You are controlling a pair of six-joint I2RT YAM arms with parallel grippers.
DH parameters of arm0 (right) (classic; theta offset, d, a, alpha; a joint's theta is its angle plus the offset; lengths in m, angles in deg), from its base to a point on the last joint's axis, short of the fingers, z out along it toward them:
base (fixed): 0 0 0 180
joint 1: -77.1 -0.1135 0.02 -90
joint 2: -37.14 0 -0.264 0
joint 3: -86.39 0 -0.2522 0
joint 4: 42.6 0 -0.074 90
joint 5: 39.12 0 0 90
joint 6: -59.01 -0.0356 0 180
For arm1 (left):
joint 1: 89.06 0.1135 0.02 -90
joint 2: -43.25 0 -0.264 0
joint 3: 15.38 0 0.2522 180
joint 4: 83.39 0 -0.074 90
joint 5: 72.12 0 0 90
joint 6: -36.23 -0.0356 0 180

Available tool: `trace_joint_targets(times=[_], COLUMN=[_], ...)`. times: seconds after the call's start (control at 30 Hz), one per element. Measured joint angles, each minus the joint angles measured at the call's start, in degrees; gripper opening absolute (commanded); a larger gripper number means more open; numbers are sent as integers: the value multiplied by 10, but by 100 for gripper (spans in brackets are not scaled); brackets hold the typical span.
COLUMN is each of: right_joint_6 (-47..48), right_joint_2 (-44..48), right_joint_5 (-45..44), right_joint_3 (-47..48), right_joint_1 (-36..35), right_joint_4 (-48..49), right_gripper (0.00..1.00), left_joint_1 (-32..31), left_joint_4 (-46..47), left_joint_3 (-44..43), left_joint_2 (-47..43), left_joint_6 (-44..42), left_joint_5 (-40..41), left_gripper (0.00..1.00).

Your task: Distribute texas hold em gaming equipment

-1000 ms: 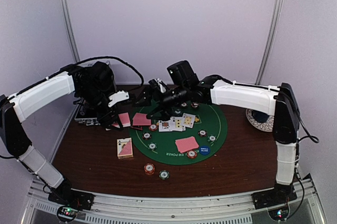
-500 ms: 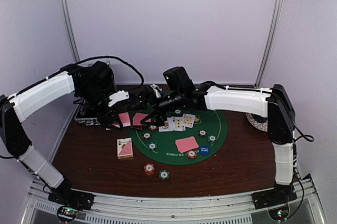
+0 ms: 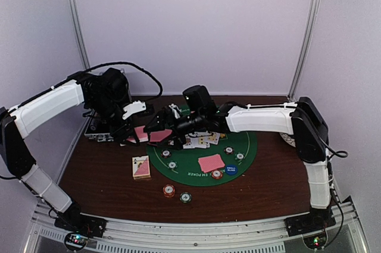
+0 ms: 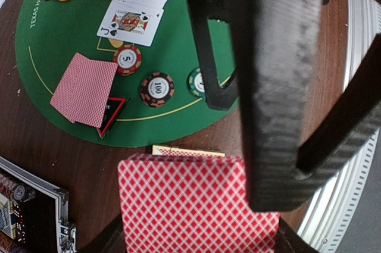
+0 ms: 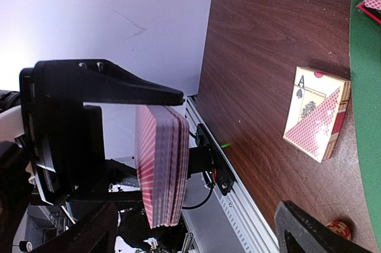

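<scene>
1. A deck of pink-backed cards [image 4: 199, 202], thick and squared, held backs up above the table's left side
2. A card box [image 3: 141, 167], showing an ace of spades, lies flat on the wood just left of the green mat [image 3: 250, 140]
3. The face-up cards [image 3: 199, 140] overlap in a row at the mat's far middle
4. The face-down cards lie in 2 spots: the far-left edge [image 3: 159, 136] and near-right [image 3: 211, 162]
5. A red triangle [image 4: 111, 112] is partly tucked under the far-left face-down cards
6. Several striped chips [image 3: 166, 153] lie scattered on the mat; an orange chip [image 3: 169, 191] and a green chip [image 3: 186, 197] sit on the wood nearer
7. A blue marker disc [image 3: 231, 169] lies at the mat's near right
</scene>
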Motion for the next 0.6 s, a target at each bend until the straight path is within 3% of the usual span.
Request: trace_joint_targets(times=[0.6], right_joint_6=[-122], right_joint_2=[-102], right_joint_5=[10], right_joint_3=[57], right_joint_1=[-14], right_joint_4=[153], right_gripper=[92], left_joint_1=[0], left_joint_4=[0], left_joint_3=[0], left_joint_2=[0], left_joint_6=[0], left_joint_5=[-3], left_gripper=[0])
